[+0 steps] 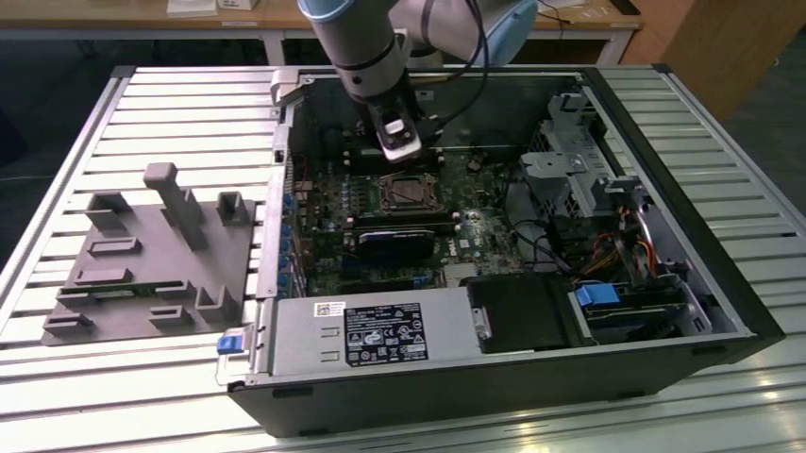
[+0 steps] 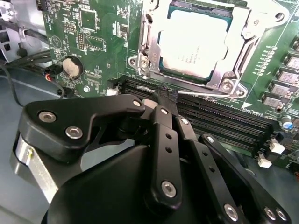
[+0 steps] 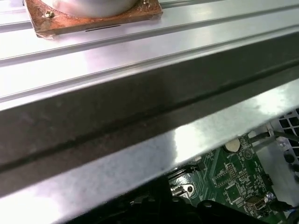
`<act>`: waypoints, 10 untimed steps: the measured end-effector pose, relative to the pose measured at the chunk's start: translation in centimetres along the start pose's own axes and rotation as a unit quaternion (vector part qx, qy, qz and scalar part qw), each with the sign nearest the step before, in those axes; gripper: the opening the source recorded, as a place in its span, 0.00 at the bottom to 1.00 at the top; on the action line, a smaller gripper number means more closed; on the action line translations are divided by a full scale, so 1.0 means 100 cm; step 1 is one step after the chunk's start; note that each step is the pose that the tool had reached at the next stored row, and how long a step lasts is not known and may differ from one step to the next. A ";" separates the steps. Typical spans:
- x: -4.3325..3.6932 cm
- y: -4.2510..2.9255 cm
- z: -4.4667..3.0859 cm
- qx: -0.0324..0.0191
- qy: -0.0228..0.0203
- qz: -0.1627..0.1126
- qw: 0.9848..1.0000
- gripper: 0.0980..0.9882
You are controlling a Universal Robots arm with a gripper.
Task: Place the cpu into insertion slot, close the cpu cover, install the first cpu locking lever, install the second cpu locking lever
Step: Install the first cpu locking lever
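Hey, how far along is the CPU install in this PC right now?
Done: the cpu sits in the insertion slot, and the cpu cover lies down around it. In hand: the gripper, fingers shut, has its tip at the end of a wire locking lever beside the socket in the second wrist view. Left: latching the levers; I cannot see that this one is hooked down.

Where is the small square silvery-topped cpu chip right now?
In the second wrist view, the cpu lies framed by the silver cpu cover on the green circuit board, just beyond the gripper.
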State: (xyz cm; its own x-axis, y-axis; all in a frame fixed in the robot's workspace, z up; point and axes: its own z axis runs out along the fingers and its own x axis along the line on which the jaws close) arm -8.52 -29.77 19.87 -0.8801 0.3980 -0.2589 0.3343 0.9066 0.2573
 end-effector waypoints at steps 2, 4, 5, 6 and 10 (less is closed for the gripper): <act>0.0004 0.0004 0.0016 0.001 0.000 0.001 1.000 0.00; 0.0004 0.0012 0.0027 0.002 0.001 0.001 1.000 0.00; 0.0004 0.0012 0.0028 0.002 0.001 0.001 1.000 0.00; 0.0004 0.0012 0.0028 0.003 0.001 0.001 1.000 0.00; -0.0008 0.0017 0.0035 0.005 0.002 0.001 1.000 0.00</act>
State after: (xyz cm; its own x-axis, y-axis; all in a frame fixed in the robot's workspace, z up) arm -8.28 -29.59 19.61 -0.8811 0.3984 -0.2549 0.3384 0.9075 0.2487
